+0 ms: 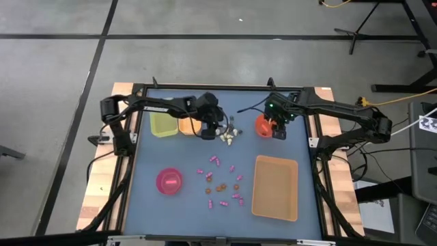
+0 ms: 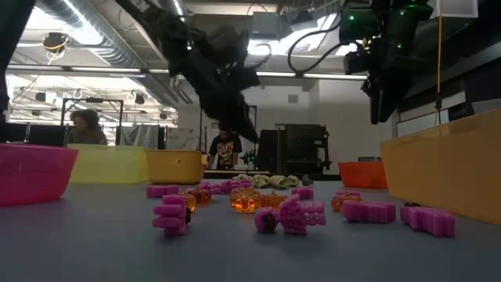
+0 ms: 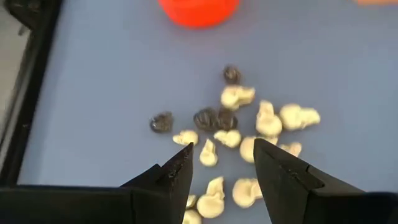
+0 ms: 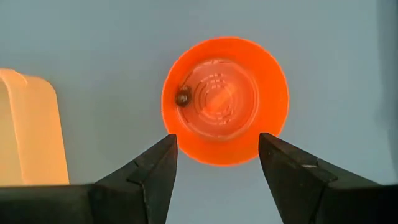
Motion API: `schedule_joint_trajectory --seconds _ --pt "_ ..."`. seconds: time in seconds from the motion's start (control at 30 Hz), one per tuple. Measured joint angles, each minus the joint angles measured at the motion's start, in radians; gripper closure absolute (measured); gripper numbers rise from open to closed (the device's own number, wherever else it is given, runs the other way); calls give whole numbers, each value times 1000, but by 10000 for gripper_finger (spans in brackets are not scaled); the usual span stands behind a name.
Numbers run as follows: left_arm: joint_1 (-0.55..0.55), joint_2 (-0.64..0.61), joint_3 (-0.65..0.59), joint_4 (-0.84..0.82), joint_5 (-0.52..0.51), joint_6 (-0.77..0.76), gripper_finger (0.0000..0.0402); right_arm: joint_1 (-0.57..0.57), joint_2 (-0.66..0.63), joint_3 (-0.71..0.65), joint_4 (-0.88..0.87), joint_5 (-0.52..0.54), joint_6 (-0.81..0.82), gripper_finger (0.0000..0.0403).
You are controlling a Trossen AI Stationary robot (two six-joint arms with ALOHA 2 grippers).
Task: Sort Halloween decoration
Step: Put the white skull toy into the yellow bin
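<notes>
Cream-white trinkets [image 3: 249, 134] and a few dark grey ones [image 3: 214, 118] lie in a cluster on the blue table, also visible in the high view [image 1: 231, 135]. My left gripper [image 3: 222, 149] hovers open above the near part of this cluster, touching nothing. Magenta-pink trinkets [image 1: 222, 181] and orange-brown ones [image 2: 244, 200] are scattered mid-table. My right gripper [image 4: 217, 140] is open over a red-orange bowl [image 4: 225, 99], where one dark grey trinket [image 4: 183, 98] lies inside near the rim.
A green tray [image 1: 164, 124] and an orange tray [image 1: 188, 126] stand at the far left. A pink bowl [image 1: 169, 181] sits near left, and a large tan tray [image 1: 275, 187] near right. People show in the room behind the table [image 2: 225, 149].
</notes>
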Motion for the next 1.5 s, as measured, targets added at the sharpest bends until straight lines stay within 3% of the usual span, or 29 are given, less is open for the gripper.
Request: schedule_joint_trajectory --seconds 0.5,1.5 --pt "-2 97 0 -24 6 149 248 0 0 0 48 0 0 178" --pt "-3 183 3 -57 38 142 260 0 1 0 48 0 19 178"
